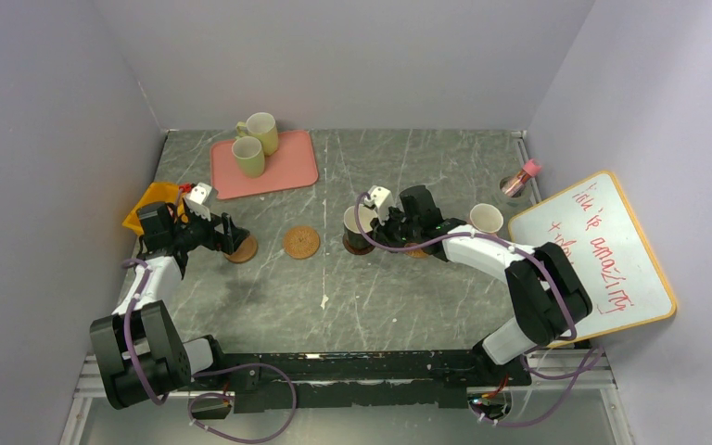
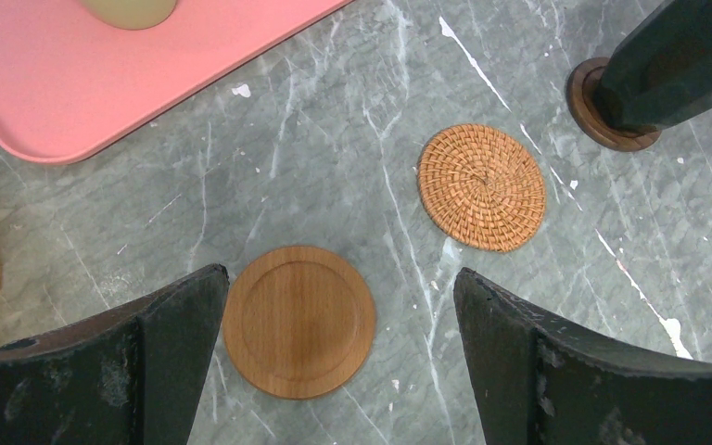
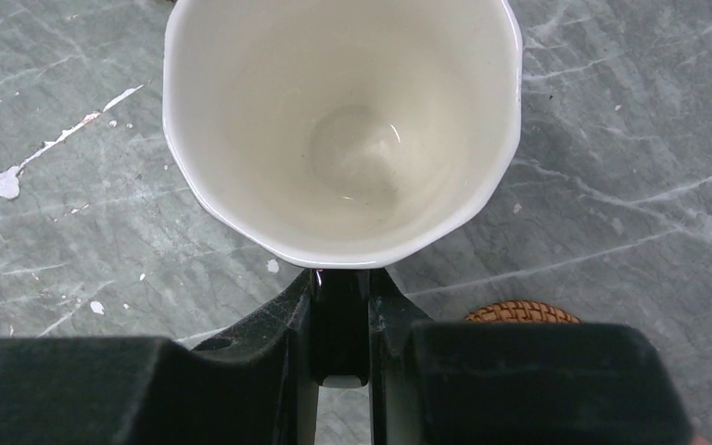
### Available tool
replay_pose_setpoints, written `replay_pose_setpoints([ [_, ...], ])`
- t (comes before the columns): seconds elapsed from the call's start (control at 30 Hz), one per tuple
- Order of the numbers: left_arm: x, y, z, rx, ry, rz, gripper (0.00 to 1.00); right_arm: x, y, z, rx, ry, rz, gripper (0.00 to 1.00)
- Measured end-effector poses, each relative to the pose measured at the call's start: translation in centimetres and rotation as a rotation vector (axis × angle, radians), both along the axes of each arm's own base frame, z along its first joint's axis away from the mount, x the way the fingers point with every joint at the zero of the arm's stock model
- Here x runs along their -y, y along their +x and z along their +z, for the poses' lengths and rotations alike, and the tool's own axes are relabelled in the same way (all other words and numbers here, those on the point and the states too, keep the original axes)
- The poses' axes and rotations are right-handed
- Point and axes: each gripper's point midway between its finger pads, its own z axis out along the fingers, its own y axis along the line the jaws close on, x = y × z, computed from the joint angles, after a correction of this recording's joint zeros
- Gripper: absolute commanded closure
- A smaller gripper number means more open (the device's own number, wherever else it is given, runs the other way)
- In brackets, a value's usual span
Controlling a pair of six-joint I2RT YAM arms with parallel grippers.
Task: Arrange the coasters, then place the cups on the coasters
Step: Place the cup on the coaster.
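Note:
A smooth wooden coaster [image 2: 298, 321] lies flat between the fingers of my open left gripper [image 2: 340, 283], nearer the left finger; neither finger touches it. A woven coaster [image 2: 482, 186] lies just beyond it, at mid-table [image 1: 301, 242]. The black cup [image 1: 359, 230] with a pale inside [image 3: 343, 130] stands on a dark brown coaster [image 2: 603, 116]. My right gripper [image 3: 340, 297] is shut on the cup's black handle. Another woven coaster [image 3: 522, 311] peeks out under the right gripper. A white cup [image 1: 486, 220] stands to the right. Two yellow-green cups [image 1: 248, 156] [image 1: 261, 133] are on the pink tray [image 1: 292, 167].
A small jar with a pink lid [image 1: 519, 179] stands at the back right. A whiteboard [image 1: 603, 255] lies along the right side. A yellow object [image 1: 151, 199] sits at the left wall, behind my left arm.

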Motion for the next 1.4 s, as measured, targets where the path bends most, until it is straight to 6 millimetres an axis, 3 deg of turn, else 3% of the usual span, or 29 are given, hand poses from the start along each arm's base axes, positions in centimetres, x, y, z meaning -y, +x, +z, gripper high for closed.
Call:
replay_pose_setpoints([
  [0.37,0.00,-0.01,-0.01,0.001,0.002,-0.001,0.04,-0.27,0.66,0.68,0.037,0.008,0.006,0.71],
  [1.4,0.13,-0.09,0.00,-0.001,-0.004,-0.008,0.04,-0.31,0.85,0.87,0.052,0.003,0.016,0.73],
])
